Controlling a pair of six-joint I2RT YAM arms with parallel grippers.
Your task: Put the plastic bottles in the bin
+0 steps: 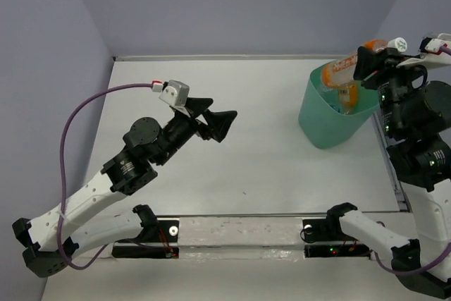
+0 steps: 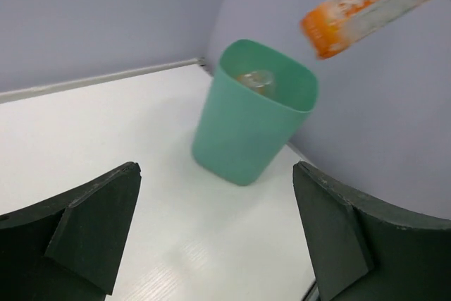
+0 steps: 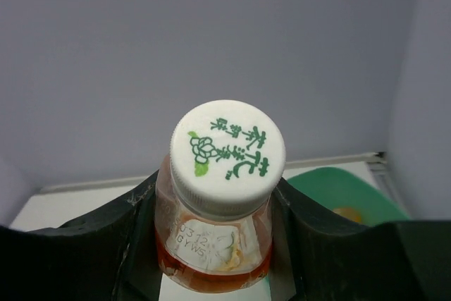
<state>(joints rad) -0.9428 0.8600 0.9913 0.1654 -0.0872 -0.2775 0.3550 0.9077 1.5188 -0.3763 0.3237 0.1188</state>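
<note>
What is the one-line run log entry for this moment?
left claw: open, empty | right claw: shut on orange-tinted bottle, raised above bin rim | bin: upright, bottles inside

Cut off by the upper right corner of the left wrist view: cap end of the orange-tinted bottle (image 2: 366,1). From the right wrist, mostly masked by its own white cap (image 3: 227,147) and the right gripper (image 1: 368,67). Inside the bin (image 2: 243,132), something clear, too blurred to name or count; from above, screened by the bottle.

Overhead view faces down; both wrist views (right closest) share the bin (image 2: 246,139).
</note>
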